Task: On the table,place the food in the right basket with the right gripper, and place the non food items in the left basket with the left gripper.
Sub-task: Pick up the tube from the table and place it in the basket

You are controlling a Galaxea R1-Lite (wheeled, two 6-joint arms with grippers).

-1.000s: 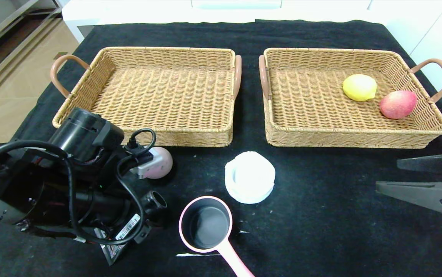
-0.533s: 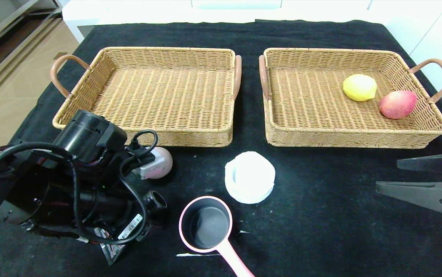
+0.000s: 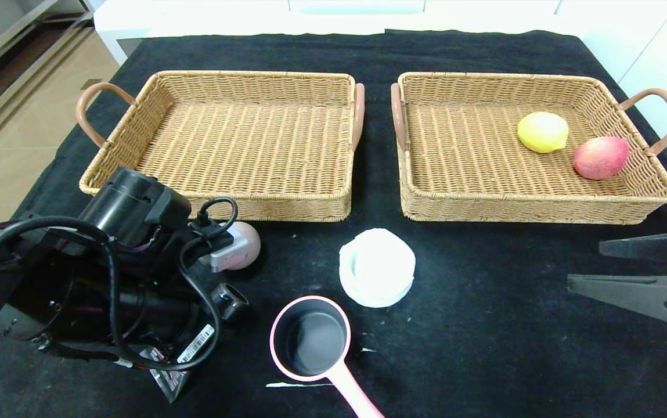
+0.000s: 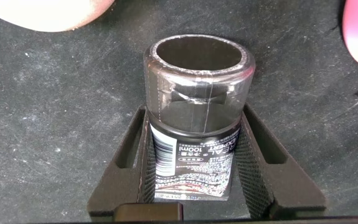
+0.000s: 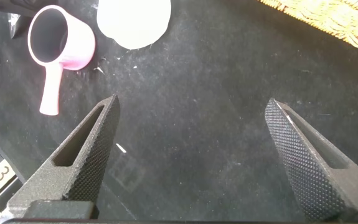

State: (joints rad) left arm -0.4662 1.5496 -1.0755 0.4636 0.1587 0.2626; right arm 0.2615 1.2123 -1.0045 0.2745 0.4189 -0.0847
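My left gripper (image 3: 208, 325) is low over the table's near left and shut on the black squeeze tube (image 3: 230, 301). In the left wrist view both fingers (image 4: 256, 149) press the tube's body (image 4: 194, 155), with its grey cap past the tips of the gripper (image 4: 195, 118). The mauve-grey ball (image 3: 247, 244) lies just beyond, partly hidden by the wrist. The pink pan (image 3: 310, 337) and the white lid-like dish (image 3: 377, 267) lie at the front middle. The lemon (image 3: 542, 132) and the peach (image 3: 600, 157) lie in the right basket (image 3: 484, 203). My right gripper (image 3: 584, 264) is open and empty at the right.
The left basket (image 3: 263, 206) is empty, just beyond my left arm. The black-draped table (image 3: 484, 348) has a small white tear near the pan's handle. The right wrist view shows the pan (image 5: 60, 40) and the dish (image 5: 134, 22) beyond the open gripper (image 5: 191, 102).
The left gripper has closed on the tube. The right arm and the other things have not moved.
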